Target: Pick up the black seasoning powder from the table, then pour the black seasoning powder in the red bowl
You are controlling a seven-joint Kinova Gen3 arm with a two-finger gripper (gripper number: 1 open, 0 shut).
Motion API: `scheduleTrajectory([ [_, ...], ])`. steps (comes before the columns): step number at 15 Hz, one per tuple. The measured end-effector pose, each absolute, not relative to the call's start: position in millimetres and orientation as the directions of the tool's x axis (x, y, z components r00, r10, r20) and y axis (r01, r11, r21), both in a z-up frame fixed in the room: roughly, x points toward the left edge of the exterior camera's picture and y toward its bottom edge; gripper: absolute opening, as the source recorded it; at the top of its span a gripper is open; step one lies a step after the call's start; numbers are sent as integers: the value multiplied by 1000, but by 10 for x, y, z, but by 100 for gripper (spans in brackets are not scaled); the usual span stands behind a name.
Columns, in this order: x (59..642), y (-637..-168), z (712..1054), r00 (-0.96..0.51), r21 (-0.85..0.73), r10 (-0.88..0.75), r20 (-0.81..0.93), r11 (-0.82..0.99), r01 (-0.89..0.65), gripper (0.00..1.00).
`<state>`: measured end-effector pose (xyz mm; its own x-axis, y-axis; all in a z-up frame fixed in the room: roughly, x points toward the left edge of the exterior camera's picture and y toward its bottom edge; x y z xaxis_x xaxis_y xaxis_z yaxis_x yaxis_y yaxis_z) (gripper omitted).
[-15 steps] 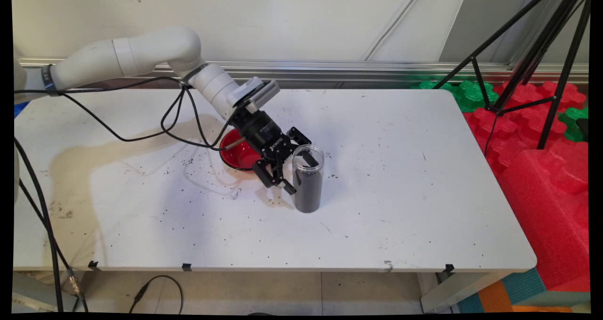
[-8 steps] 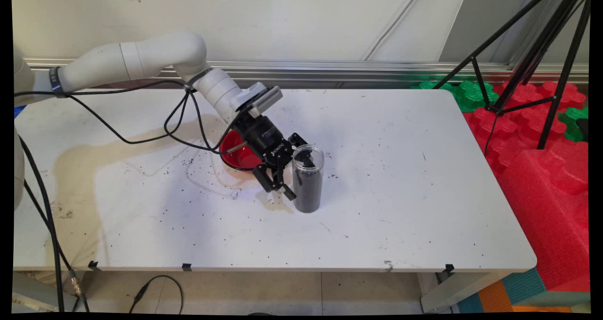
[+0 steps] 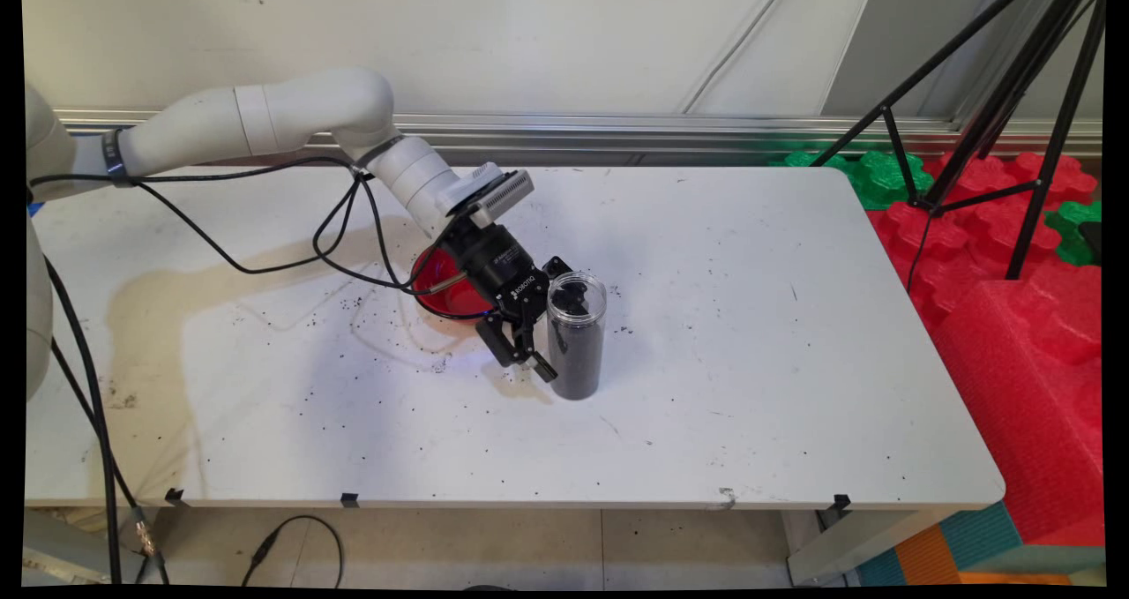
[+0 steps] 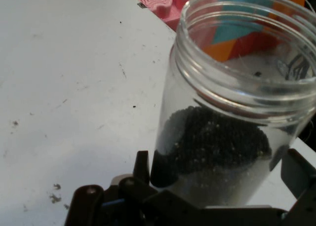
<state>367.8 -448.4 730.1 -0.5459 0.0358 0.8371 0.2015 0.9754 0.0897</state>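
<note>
- The black two-finger gripper is standing spread wide around the clear, lidless plastic jar of black grains, one finger on each side of it; the pads look just clear of the wall, so it is gripping nothing yet.
- The jar is standing upright on the white table, about mid-table, and is filled most of the way up.
- The hand is coming in tilted, not level. If the jaws are closing at this slant, one pad is likely touching first and pushing the tall jar over, spilling grains from the open mouth.
- The smooth round wall is offering little purchase; a light squeeze is risking a slip, a hard one is risking flexing the plastic.
- Loose black specks are lying on the table around the jar, so the base may be sliding rather than holding.
- Just behind the gripper, the shallow red bowl is sitting close under the wrist, and the hanging black cables are drooping near its rim; they could be snagging or nudging it.
</note>
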Motion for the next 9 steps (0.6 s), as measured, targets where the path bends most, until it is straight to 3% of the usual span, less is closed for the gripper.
scheduleTrajectory([
  [4, 3655, -4486, 7272, -544, 91, 32, 839, 976, 197, 100],
  [5, 3652, -4486, 7268, -543, 91, 30, 839, 977, 195, 0],
  [9, 3635, -4471, 7253, -538, 95, 19, 842, 978, 183, 0],
])
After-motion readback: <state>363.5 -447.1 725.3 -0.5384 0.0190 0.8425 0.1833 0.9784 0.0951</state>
